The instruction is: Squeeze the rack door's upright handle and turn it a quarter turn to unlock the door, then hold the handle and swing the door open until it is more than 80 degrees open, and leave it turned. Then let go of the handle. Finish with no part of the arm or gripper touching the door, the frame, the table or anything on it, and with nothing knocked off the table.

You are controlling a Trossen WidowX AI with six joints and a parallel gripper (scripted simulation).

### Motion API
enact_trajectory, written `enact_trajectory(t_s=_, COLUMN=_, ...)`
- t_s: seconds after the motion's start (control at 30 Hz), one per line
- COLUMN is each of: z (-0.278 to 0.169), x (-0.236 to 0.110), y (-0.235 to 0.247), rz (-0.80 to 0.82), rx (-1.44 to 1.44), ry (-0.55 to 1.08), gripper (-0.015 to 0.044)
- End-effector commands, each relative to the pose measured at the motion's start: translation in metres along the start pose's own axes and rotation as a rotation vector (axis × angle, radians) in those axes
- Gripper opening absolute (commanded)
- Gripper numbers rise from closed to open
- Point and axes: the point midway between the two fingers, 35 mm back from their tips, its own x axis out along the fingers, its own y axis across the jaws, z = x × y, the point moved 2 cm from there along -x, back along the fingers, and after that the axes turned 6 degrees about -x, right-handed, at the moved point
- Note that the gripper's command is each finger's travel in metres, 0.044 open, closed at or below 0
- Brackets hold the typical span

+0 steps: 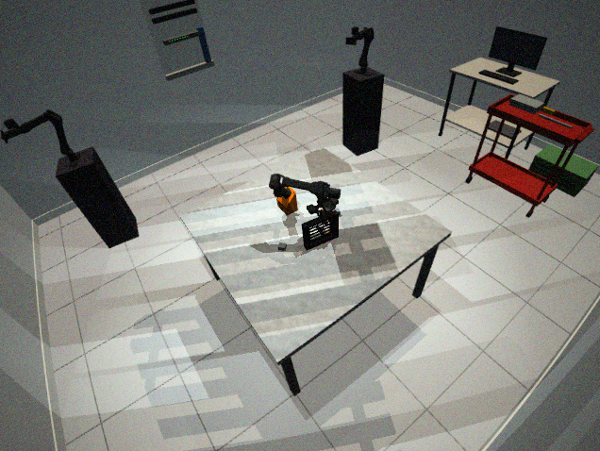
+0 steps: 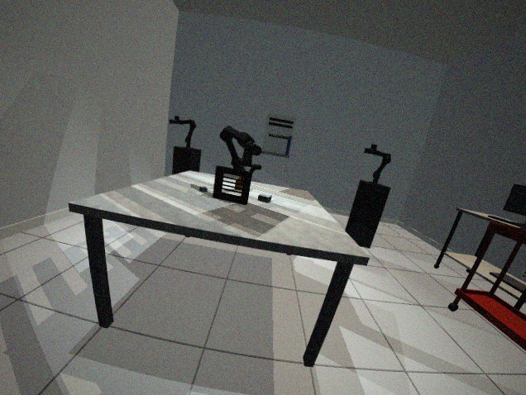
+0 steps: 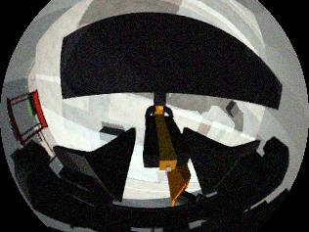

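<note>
The black rack stands upright on the table. Its slotted door looks flat in the frame. In the wrist view the rack's dark top spans the upper part. The black handle with an orange-yellow strip sticks out below it, on the arm's side. My gripper is open, with one finger on each side of the handle. A gap shows at the left finger; the right finger looks very near the handle, and contact cannot be told. In the top and exterior views the rack partly hides the fingers, and the handle is not clear.
A small dark block lies on one side of the rack. Another dark block lies on the other side. The orange arm base stands behind the rack. A red cart stands off the table.
</note>
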Motion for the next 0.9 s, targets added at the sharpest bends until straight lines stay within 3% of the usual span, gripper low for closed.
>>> enact_trajectory(t_s=0.0, z=-0.0012, x=0.0021, y=-0.0014, rz=-0.004, rx=-0.004, ry=0.000, gripper=0.0211)
enact_trajectory(t_s=0.13, z=-0.0012, x=0.0021, y=-0.0014, rz=-0.004, rx=-0.004, ry=0.000, gripper=0.0106)
enact_trajectory(t_s=0.57, z=-0.0012, x=0.0021, y=-0.0014, rz=-0.004, rx=-0.004, ry=0.000, gripper=0.0019)
enact_trajectory(t_s=0.73, z=-0.0012, x=0.0021, y=-0.0014, rz=-0.004, rx=-0.036, ry=0.000, gripper=0.0017)
enact_trajectory(t_s=0.87, z=-0.0012, x=0.0021, y=-0.0014, rz=-0.004, rx=-0.225, ry=0.000, gripper=0.0017)
